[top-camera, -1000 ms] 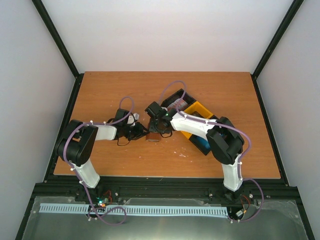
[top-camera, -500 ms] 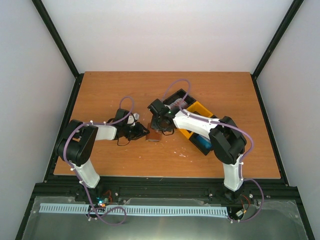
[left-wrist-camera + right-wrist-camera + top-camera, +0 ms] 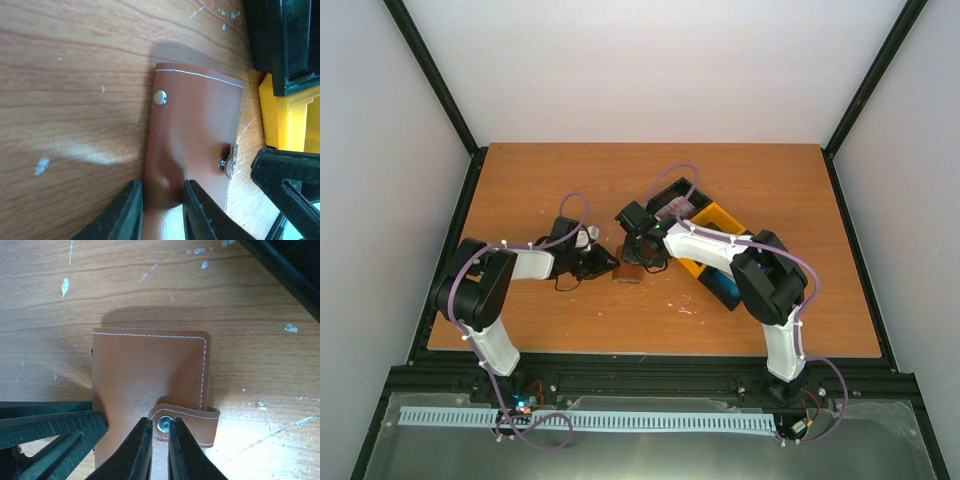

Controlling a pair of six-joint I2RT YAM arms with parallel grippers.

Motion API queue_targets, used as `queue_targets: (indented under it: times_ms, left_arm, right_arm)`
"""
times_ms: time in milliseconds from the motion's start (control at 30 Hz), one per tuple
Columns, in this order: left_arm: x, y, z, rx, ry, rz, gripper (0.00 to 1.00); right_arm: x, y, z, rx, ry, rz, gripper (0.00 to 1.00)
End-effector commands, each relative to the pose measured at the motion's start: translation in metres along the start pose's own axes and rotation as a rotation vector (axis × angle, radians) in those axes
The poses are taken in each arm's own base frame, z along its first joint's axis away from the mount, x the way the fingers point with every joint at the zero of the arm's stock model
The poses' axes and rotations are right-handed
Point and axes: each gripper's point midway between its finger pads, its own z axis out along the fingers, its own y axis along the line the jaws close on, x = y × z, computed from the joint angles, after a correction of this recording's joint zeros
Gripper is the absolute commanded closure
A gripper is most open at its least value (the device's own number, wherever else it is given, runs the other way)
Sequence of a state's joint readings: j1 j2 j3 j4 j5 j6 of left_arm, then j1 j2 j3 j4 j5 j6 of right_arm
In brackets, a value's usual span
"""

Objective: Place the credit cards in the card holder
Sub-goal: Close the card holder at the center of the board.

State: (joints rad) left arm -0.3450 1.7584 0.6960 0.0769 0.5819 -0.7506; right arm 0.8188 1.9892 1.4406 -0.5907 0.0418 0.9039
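Observation:
The brown card holder (image 3: pixel 627 272) lies closed on the table between both arms. In the left wrist view my left gripper (image 3: pixel 162 200) straddles the near edge of the card holder (image 3: pixel 195 120), and the leather puckers between its fingers. In the right wrist view my right gripper (image 3: pixel 161 427) is shut on the snap tab (image 3: pixel 192 426) of the card holder (image 3: pixel 145 370), its fingertips pinching the metal stud. Credit cards show in the top view, as pale cards (image 3: pixel 672 208) in the black bin and blue ones (image 3: pixel 728 287) further right.
A black bin (image 3: pixel 665 195) and a yellow bin (image 3: pixel 712 228) stand just right of the card holder, under the right arm. They fill the right edge of the left wrist view as the black bin (image 3: pixel 285 40) and the yellow bin (image 3: pixel 285 115). Bare wood lies left and front.
The right gripper has narrowed onto the snap tab and its wrist has shifted slightly away from the near edge. The left gripper and the card holder have stayed put.

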Motion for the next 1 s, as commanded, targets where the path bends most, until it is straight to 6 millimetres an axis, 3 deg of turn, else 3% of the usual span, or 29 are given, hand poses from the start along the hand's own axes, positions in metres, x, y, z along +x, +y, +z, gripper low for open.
queue_targets:
  times_ms: [0,367,967]
  left_arm:
    - [0.103,0.132,-0.006,-0.492,0.259,-0.222,0.74]
    - [0.104,0.133,-0.006,-0.495,0.261,-0.225,0.73]
    - [0.104,0.133,-0.006,-0.497,0.263,-0.226,0.73]
  right_arm:
    - [0.005,-0.007,0.009,0.022,0.02,0.009,0.88]
    - [0.008,-0.011,0.017,0.042,0.029,0.005,0.88]
    - [-0.004,-0.009,0.01,0.033,-0.019,-0.001,0.87]
